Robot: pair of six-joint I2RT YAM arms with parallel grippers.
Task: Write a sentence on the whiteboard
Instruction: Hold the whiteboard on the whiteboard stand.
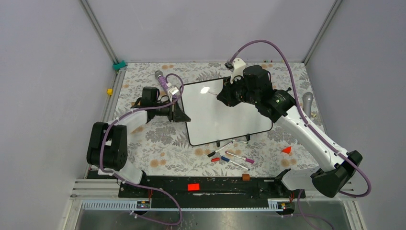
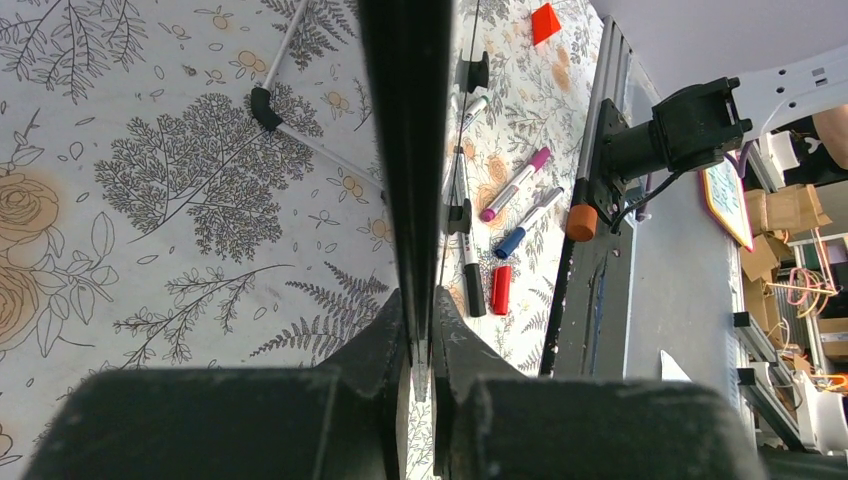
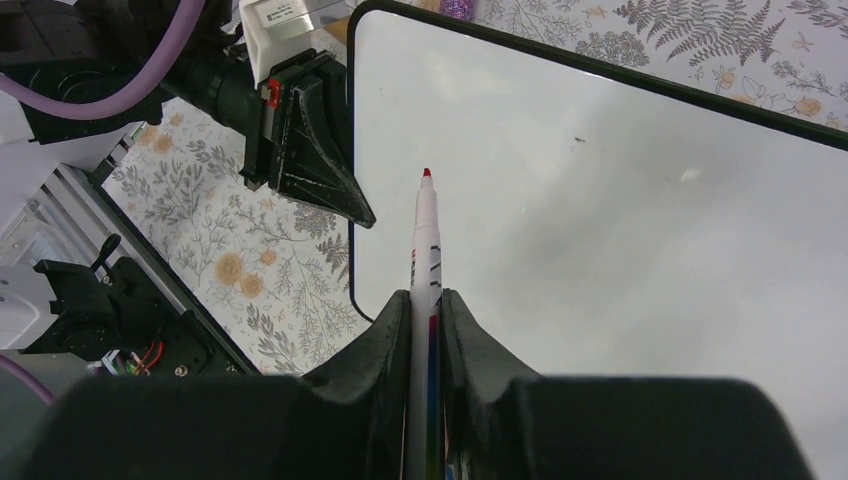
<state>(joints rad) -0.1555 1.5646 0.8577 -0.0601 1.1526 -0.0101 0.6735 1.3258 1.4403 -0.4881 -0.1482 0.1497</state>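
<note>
The whiteboard (image 1: 220,120) stands propped up on the floral table and its face is blank; no red letters of the sentence show. My left gripper (image 1: 184,116) is shut on the board's left rim. In the left wrist view the board (image 2: 405,150) shows edge-on between the closed fingers of the left gripper (image 2: 422,335). My right gripper (image 3: 427,310) is shut on a white marker with a red tip (image 3: 426,240). It points at the upper left part of the board (image 3: 620,230). I cannot tell whether the tip touches. The right gripper also shows in the top view (image 1: 222,96).
Several loose markers (image 1: 233,157) and a red cap (image 1: 215,159) lie in front of the board; they also show in the left wrist view (image 2: 515,185). A red wedge (image 1: 286,150) and a brown block (image 1: 245,177) lie near the front rail. The left gripper (image 3: 310,150) sits at the board's left rim.
</note>
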